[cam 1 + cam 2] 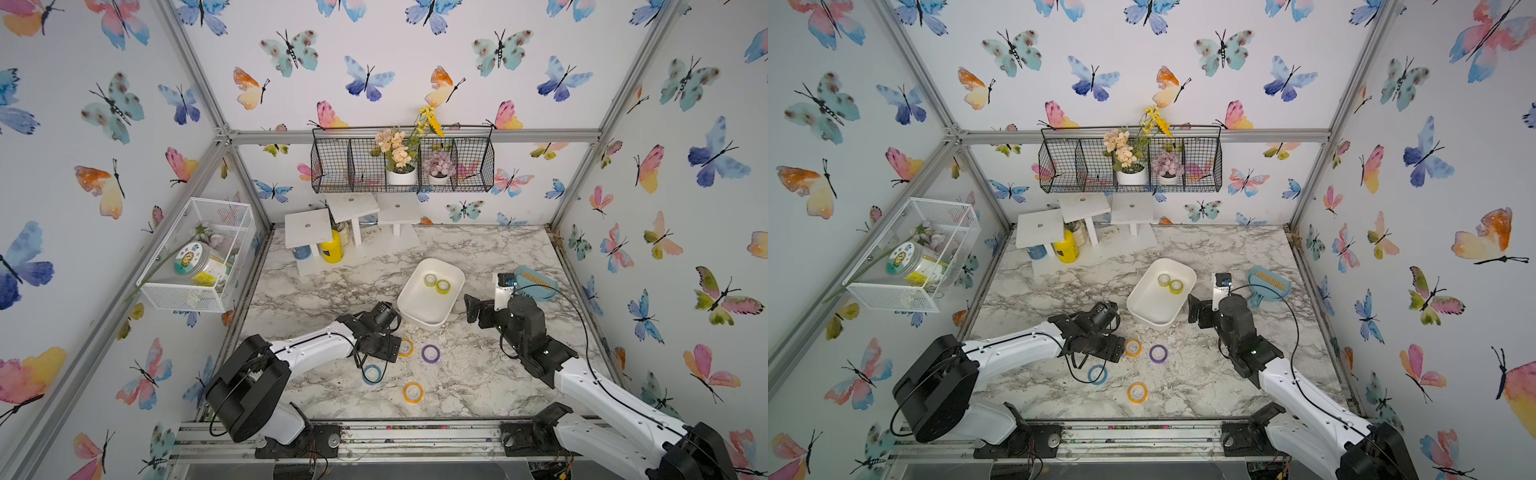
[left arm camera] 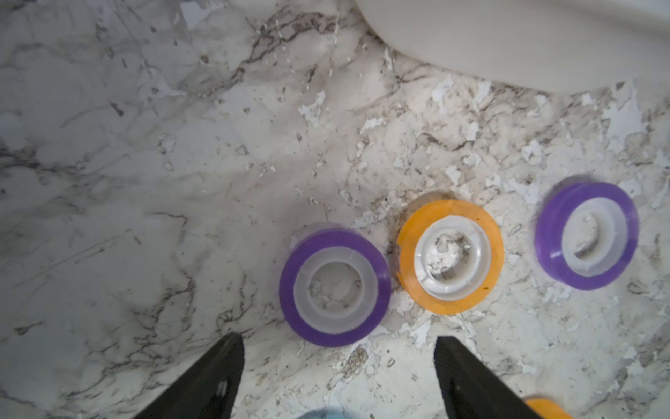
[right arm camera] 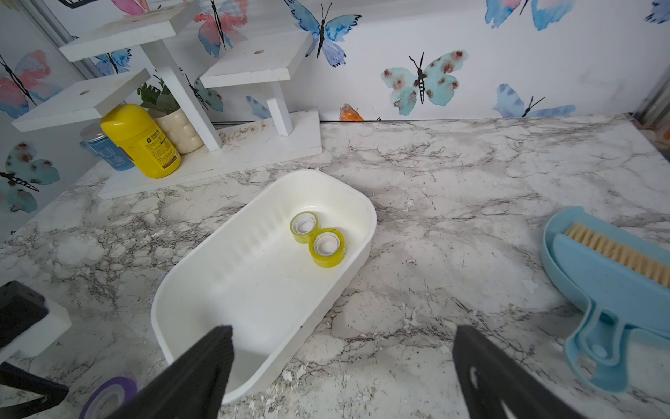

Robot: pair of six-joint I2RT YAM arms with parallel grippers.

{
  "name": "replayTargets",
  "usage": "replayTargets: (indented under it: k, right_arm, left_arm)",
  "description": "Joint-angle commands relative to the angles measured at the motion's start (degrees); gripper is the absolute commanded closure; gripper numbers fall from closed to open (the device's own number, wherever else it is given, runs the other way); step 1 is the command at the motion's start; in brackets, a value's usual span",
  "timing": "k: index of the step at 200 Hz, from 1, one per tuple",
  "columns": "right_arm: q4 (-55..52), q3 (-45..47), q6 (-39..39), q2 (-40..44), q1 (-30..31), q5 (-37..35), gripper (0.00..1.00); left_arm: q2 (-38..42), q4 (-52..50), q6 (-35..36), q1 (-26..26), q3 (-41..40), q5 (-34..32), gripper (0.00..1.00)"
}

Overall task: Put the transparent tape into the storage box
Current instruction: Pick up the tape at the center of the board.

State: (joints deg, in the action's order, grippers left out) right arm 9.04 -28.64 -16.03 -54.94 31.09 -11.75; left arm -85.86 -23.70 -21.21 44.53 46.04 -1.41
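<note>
Yellowish clear film: two transparent tape rolls [image 3: 327,247] flat, touching, inside storage box [image 3: 235,297], far end. Likely light, stiff, slick; pinch across outer wall. My left gripper [image 2: 337,337] and right gripper [image 3: 342,328] near box, jaws apart, empty.

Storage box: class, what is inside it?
Two transparent tape rolls lie side by side in the storage box; elsewhere bare. A jaw covers its near corner in the right wrist view.

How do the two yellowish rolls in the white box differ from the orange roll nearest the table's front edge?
The transparent tape rolls are yellowish; the orange roll is orange. The transparent tape rolls sit inside the storage box, touching each other; the orange roll lies by itself on the marble table. All have white cores.
</note>
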Motion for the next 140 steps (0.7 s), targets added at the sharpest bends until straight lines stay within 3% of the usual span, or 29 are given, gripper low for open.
replayTargets:
  k: [1, 140]
  right_arm:
    - [0.7, 0.1, -0.5, -0.1, -0.2, -1.5, 0.00]
    - [0.8, 0.1, -0.5, -0.3, -0.2, -1.4, 0.00]
  left_arm:
    - [-2.8, -3.2, 1.5, 0.4, 1.8, -0.6, 0.19]
    - [-10.2, -4.7, 2.0, 2.0, 5.6, -5.6, 0.31]
